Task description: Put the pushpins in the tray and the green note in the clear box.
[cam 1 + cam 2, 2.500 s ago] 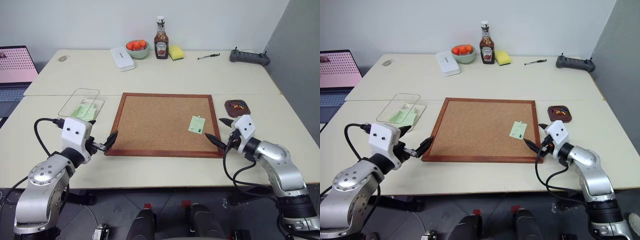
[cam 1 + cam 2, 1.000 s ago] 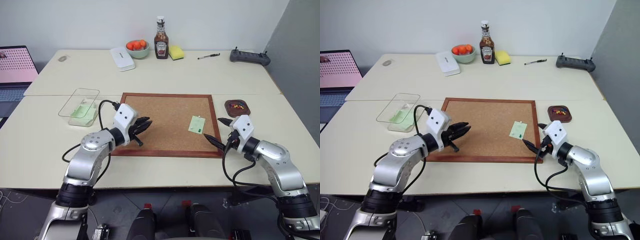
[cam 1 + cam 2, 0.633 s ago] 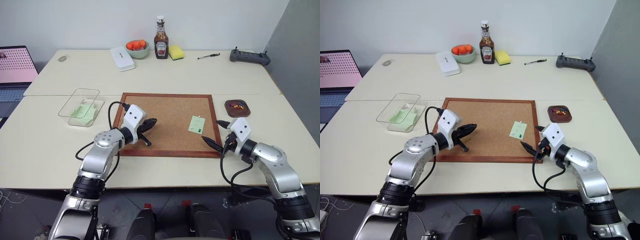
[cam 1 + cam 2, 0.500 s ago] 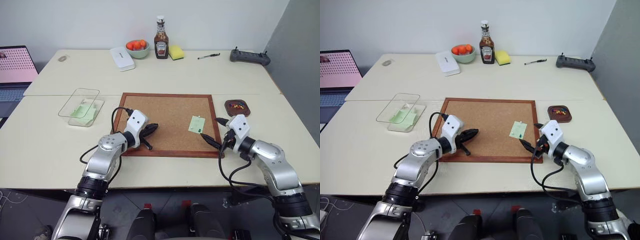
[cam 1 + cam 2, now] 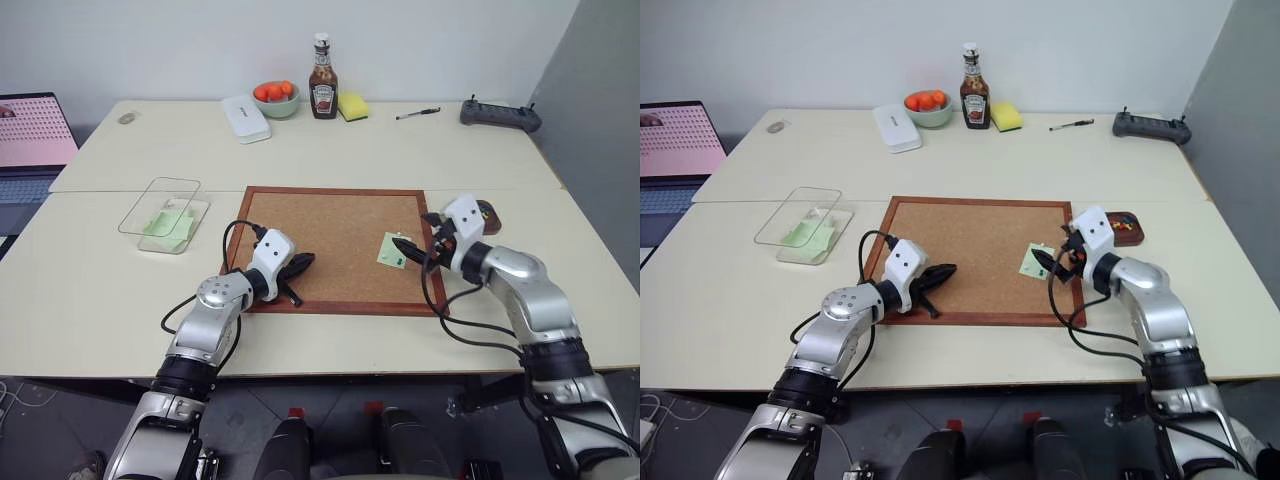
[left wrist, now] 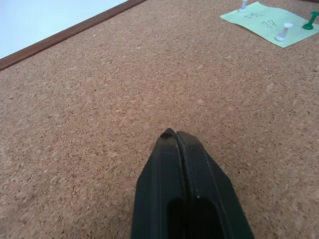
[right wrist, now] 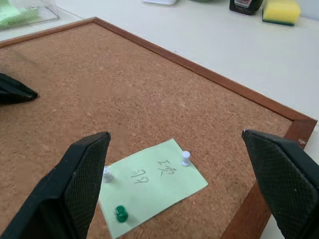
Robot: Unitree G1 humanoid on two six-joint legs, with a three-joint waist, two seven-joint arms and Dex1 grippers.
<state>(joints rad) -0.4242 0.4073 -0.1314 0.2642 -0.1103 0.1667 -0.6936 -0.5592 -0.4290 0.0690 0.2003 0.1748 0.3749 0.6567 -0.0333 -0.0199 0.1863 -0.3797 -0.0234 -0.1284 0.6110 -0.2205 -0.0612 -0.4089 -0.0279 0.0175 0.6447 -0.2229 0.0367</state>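
The green note [image 7: 152, 184] lies pinned by three pushpins [image 7: 120, 214] near the corkboard's [image 5: 320, 235] right edge, directly ahead of the right pincer [image 5: 414, 245], whose fingers are spread wide. The left pincer [image 6: 187, 191], pressed together and empty, rests on the cork well apart from it.

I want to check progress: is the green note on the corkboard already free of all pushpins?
No, the green note on the corkboard carries three pushpins: two white, one green.
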